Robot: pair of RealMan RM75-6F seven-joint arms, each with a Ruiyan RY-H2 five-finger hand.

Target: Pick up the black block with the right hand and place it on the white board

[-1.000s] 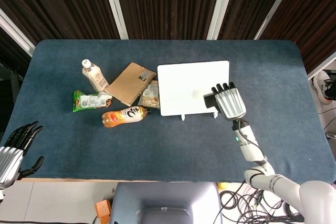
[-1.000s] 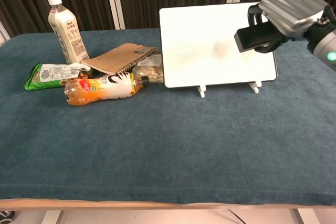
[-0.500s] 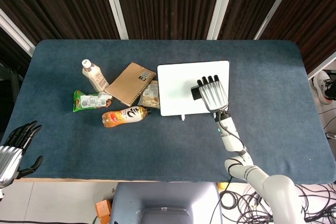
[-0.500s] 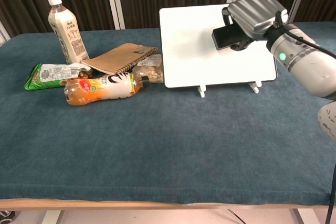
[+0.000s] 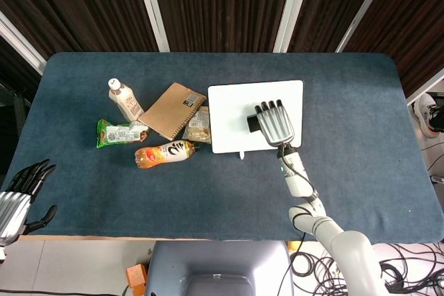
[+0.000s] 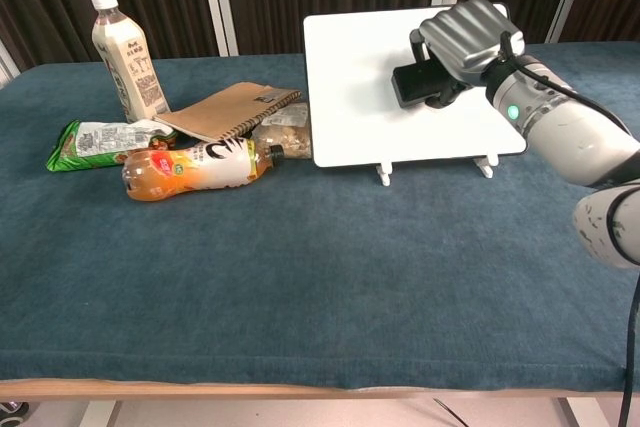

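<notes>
Looking down from the head view: right hand [image 5: 276,121] sits over the white board [image 5: 232,110], back of the hand up. Its fingers [image 5: 270,107] are curled down around the black block [image 5: 253,123], which sticks out on the hand's left side, above the board's surface. Whether block and board touch cannot be told from this angle. Left hand [image 5: 17,195] is at the lower left corner, over the desk [image 5: 208,185], fingers spread apart and holding nothing. Left of the board: a brown notebook [image 5: 173,109], a white bottle [image 5: 123,100], a green packet [image 5: 118,132], an orange bottle [image 5: 164,152] lying flat, and a snack bag [image 5: 198,125] touching the board's left edge.

Chest view: right hand [image 6: 462,42] grips the black block [image 6: 414,85] from above, fingers wrapped over its top, block in front of the white board [image 6: 350,87]. Board stands tilted on two small white feet. Block's lower edge appears close to the board face; contact unclear. Orange bottle [image 6: 190,169] lies on its side before the notebook [image 6: 225,110]; white bottle [image 6: 125,57] stands upright behind the green packet [image 6: 95,139]. Left hand not visible in this view.
</notes>
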